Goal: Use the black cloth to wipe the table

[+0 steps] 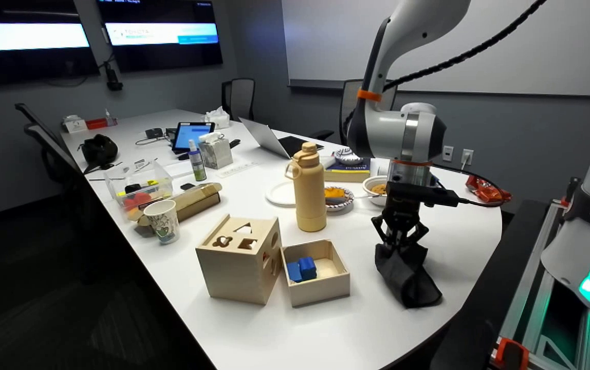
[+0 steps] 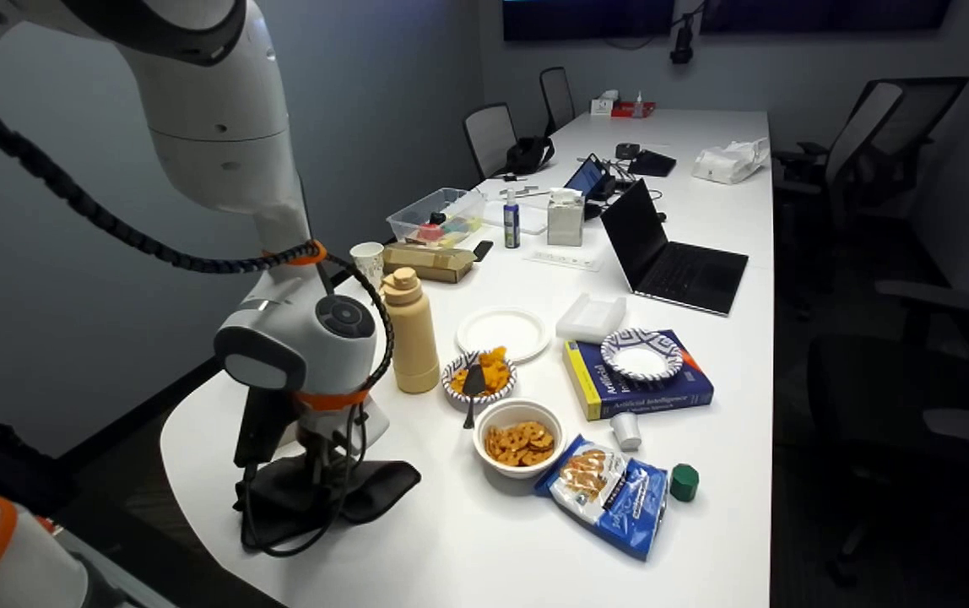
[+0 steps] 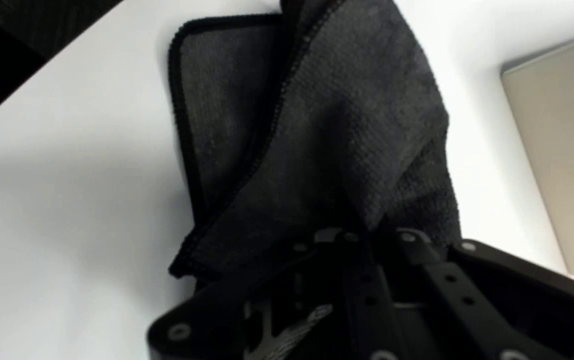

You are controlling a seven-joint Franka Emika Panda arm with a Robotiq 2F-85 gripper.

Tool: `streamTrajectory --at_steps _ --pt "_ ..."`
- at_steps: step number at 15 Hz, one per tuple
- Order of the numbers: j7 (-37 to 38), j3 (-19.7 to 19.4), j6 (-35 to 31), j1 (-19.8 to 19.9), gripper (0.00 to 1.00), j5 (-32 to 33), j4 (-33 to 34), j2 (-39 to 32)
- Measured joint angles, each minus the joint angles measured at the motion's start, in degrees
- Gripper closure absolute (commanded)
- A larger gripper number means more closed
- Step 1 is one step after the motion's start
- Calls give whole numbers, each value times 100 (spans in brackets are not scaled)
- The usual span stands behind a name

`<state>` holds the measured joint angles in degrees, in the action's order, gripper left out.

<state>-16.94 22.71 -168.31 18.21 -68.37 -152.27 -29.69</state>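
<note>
Pointing down, the gripper (image 1: pixel 401 245) has its jaws pinched together on a gathered fold of the black cloth (image 3: pixel 287 175). The cloth's loose part lies crumpled beneath the gripper on the white table (image 1: pixel 320 334); in the wrist view a hemmed flap doubles over another layer. Just out from the gripper, in an exterior view, is an open wooden box (image 1: pixel 320 293) with blue blocks (image 1: pixel 303 269) inside, and just beside that, on the side away from the gripper, a wooden shape sorter (image 1: pixel 236 270). Near the gripper, apart from the cloth, a tan bottle (image 1: pixel 309 195) stands upright. Further out from the gripper, in an exterior view, come a patterned bowl (image 2: pixel 452 389) of orange food (image 2: pixel 495 369) with a dark spatula (image 2: pixel 474 380) over it and a white bowl (image 2: pixel 508 469) of brown snacks (image 2: pixel 520 444), a blue snack bag (image 2: pixel 615 498) just beside the latter. Past the bottle from the gripper lies a white plate (image 2: pixel 503 334). Well apart from the gripper, a thick book (image 2: pixel 649 404) bears a matching bowl (image 2: pixel 614 365), and beyond it stands an open laptop (image 2: pixel 695 274).
</note>
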Motion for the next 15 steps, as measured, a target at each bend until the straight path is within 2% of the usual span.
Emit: streamTrajectory --at_steps 4,9,15 --pt "2 -653 19 113 98 258 -26 -1" --pt "150 -1438 326 120 98 1280 19 348" --pt "923 -2118 1301 -445 98 2959 309 898"
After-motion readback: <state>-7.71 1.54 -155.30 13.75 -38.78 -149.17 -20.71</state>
